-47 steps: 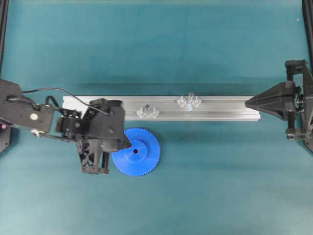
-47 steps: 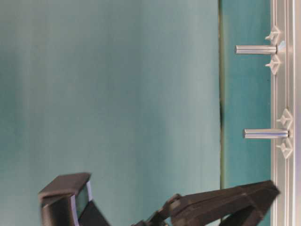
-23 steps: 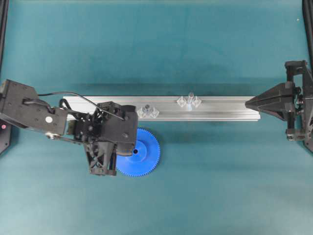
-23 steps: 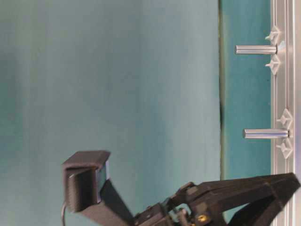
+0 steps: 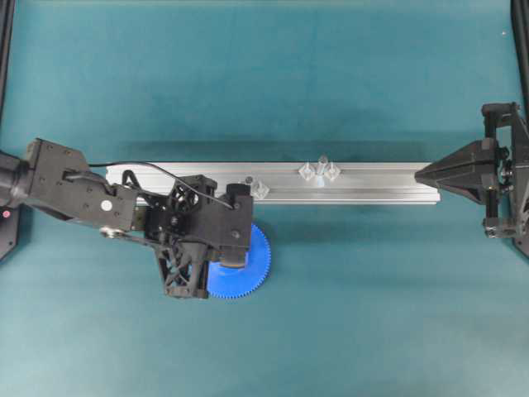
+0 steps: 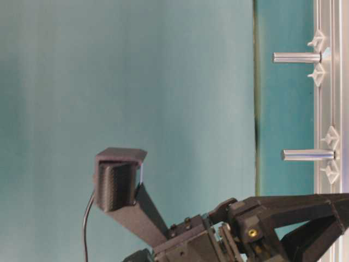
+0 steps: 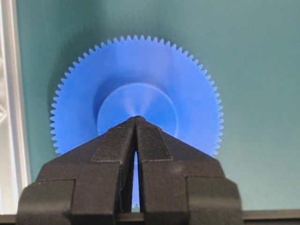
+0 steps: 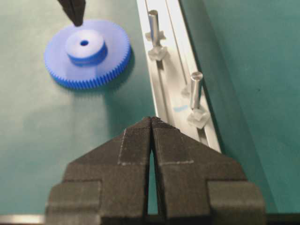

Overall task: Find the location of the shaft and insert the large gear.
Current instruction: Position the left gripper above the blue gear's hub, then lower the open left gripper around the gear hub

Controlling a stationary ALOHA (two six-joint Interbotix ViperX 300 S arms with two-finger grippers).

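Here the left hand (image 7: 136, 123), jaws fully together and holding nothing, hung over the hub of the large gear (image 5: 252, 263), which lay flat on the worktop (image 5: 372, 314) near the rail (image 5: 380, 184). The shaft (image 5: 321, 162) stood rightward along it. The right hand (image 8: 151, 123), likewise closed and empty, was farther. Only its wrist view showed the gear's centre hole.

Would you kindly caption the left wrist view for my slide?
Shut left gripper poised over the large gear's raised hub on the teal table.

Two silvery pins (image 6: 305, 155) stand on the aluminium rail (image 6: 327, 109); a black arm (image 6: 229, 229) fills the bottom.
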